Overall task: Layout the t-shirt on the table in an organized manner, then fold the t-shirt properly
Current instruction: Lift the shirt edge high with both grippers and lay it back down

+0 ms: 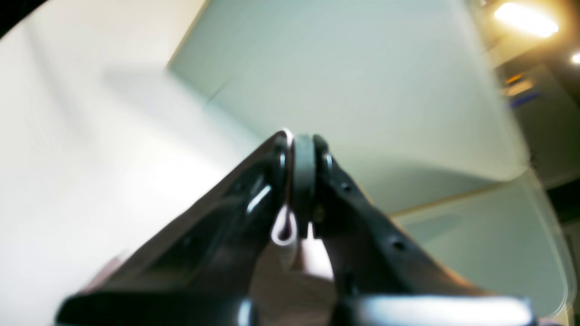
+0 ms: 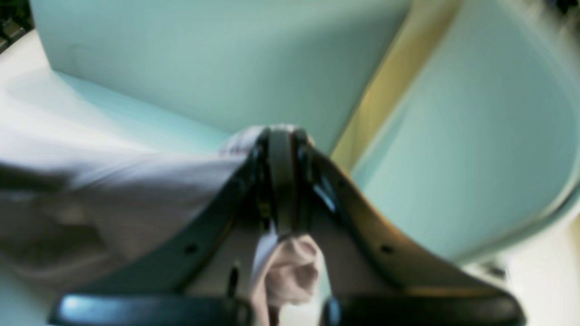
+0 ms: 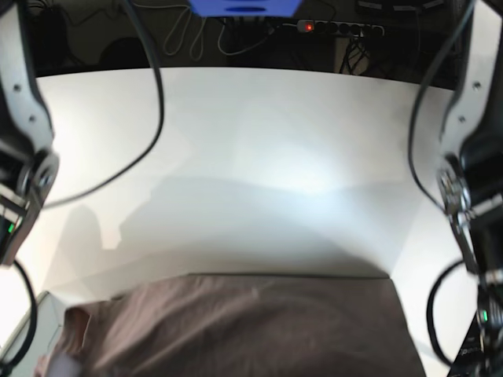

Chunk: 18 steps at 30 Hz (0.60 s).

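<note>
Base view: the t-shirt (image 3: pixel 251 326) occupies the 6 o'clock portion of the frame, a broad mauve-brown sheet with a straight, taut upper edge running across the middle. It casts a wide grey shadow onto the table (image 3: pixel 251 133), which suggests the fabric is raised off the surface; whether any part touches the tabletop cannot be told. At 7 o'clock one corner of the cloth shows bunched folds and a pale patch. The white table fills the centre. Both arms stand at the frame's edges, at 9 and 3 o'clock; their grippers themselves are out of this view.

Left wrist view (blurred): the left gripper (image 1: pixel 302 149) has its jaws pressed together, pads meeting at the tip. A thin pale loop of fabric edge shows between the fingers just below the pads, and mauve cloth lies along the 7 o'clock finger. Jaws narrow, pinching the t-shirt.

Right wrist view (blurred): the right gripper (image 2: pixel 281 140) is likewise clamped, pads meeting. The t-shirt (image 2: pixel 118 199) drapes away toward 9 o'clock from the tip, and a crumpled tuft of it hangs between the fingers at 6 o'clock.
</note>
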Motion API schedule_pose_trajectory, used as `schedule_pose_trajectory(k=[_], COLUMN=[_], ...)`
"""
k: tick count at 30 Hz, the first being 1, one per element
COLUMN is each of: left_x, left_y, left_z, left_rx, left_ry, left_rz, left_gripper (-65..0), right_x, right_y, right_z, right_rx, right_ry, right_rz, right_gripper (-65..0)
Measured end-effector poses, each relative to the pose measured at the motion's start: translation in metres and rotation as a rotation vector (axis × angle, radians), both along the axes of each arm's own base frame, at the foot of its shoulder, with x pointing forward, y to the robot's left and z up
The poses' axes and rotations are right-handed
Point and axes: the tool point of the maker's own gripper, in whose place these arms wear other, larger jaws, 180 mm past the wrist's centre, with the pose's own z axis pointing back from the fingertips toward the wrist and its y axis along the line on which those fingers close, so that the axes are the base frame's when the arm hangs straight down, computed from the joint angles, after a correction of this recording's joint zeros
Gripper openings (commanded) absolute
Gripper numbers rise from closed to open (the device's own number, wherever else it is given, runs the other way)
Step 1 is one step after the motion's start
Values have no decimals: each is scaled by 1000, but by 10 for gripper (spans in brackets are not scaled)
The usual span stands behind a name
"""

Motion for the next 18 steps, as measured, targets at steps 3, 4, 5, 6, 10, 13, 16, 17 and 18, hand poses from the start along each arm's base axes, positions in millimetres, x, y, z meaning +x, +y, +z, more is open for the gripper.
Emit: schedule_pose_trajectory(k=[3, 4, 5, 6, 10, 13, 16, 17, 18], left_x=[16, 18, 19, 20, 21, 20, 8, 3, -5], left_y=[-10, -14, -17, -18, -17, -13, -10, -10, -12], left_z=[49, 60, 66, 69, 66, 62, 23, 3, -22], left_rx=[35, 53, 61, 71, 72, 72, 62, 49, 51], left_ry=[-86, -110, -127, -139, -127, -127, -91, -62, -27], left_rz=[2, 2, 3, 8, 10, 18, 22, 20, 4], left_gripper=[-650, -650, -650, -650, -650, -650, -650, -650, -650], right_x=[8, 9, 9, 9, 7, -2, -14, -20, -28], right_y=[-3, -4, -5, -8, -17, -16, -12, -13, -11], right_z=[54, 66, 74, 78, 73, 53, 1, -17, -37], right_rx=[8, 15, 16, 14, -2, -27, -66, -68, -60], right_ry=[-100, -122, -136, -140, -125, -112, -33, -8, 18], right_rz=[9, 11, 12, 8, -14, -13, -17, -22, -21], right_gripper=[-650, -650, -650, -650, -650, -650, -650, -650, -650])
